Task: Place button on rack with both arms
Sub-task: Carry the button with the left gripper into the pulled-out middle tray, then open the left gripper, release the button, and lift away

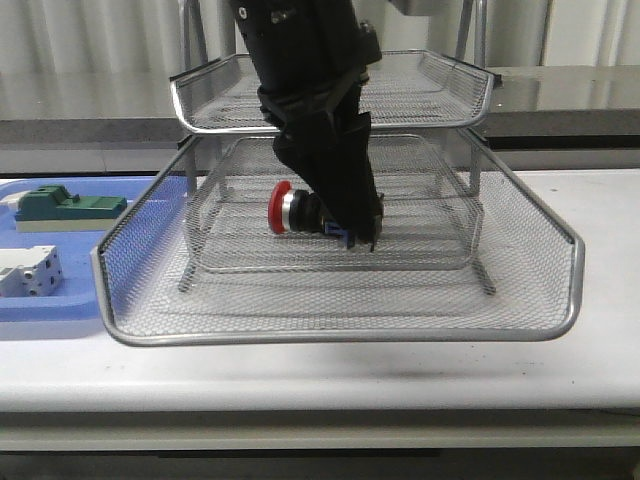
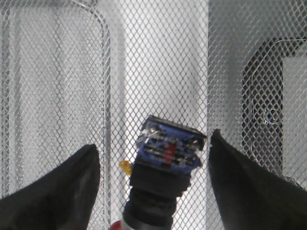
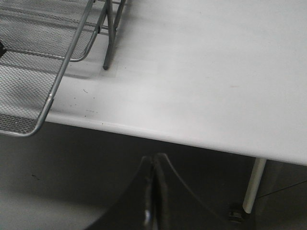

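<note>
Left arm (image 1: 310,90) comes down from the top center of the front view, angled toward the lower right, left gripper (image 2: 153,158) with jaws spread wide apart. Right gripper (image 3: 154,191) sits bottom center in its wrist view, jaws pressed together.

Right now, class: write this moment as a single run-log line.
left gripper: open, fingers clear of button | button: lying on rack, lower tier | right gripper: shut, empty, off table edge

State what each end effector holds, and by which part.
Neither holds anything: the left end effector is open around the red-capped black button's blue rear block without touching; the right end effector is shut, empty.
</note>
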{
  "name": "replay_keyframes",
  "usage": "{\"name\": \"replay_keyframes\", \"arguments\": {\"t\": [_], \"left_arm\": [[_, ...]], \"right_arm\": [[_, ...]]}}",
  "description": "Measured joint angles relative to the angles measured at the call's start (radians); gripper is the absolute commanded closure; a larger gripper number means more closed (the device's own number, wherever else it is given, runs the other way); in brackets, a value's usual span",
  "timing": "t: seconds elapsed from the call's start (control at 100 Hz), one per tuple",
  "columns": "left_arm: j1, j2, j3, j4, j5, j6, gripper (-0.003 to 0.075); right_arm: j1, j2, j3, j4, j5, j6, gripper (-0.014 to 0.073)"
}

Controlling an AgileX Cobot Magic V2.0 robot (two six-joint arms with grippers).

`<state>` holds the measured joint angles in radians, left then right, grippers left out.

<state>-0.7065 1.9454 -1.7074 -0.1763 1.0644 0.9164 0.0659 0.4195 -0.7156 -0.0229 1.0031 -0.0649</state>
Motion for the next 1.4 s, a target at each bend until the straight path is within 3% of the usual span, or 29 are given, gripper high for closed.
{"name": "replay_keyframes", "arguments": {"t": [0.26,0.57,0.76,1.05,1.22,1.4], "left_arm": [[-0.002,0.0,0.0,0.0,-0.002,-0.046,0.0237],[0.038,-0.132,0.0,-0.002,0.0,-0.259,0.0238],[0.182,-0.244,0.0,-0.003,0.028,-0.374,0.0238],[0.425,-0.421,0.032,-0.001,0.057,-0.439,0.0239],[0.541,-0.568,0.161,-0.003,0.02,-0.452,0.0241],[0.628,-0.776,0.382,-0.009,-0.138,-0.487,0.0241]], "right_arm": [[0.0,0.0,0.0,0.0,0.0,0.0,0.0664],[0.0,0.0,0.0,0.0,0.0,0.0,0.0664],[0.0,0.0,0.0,0.0,0.0,0.0,0.0664],[0.0,0.0,0.0,0.0,0.0,0.0,0.0664],[0.0,0.0,0.0,0.0,0.0,0.0,0.0664],[0.0,0.0,0.0,0.0,0.0,0.0,0.0664]]}}
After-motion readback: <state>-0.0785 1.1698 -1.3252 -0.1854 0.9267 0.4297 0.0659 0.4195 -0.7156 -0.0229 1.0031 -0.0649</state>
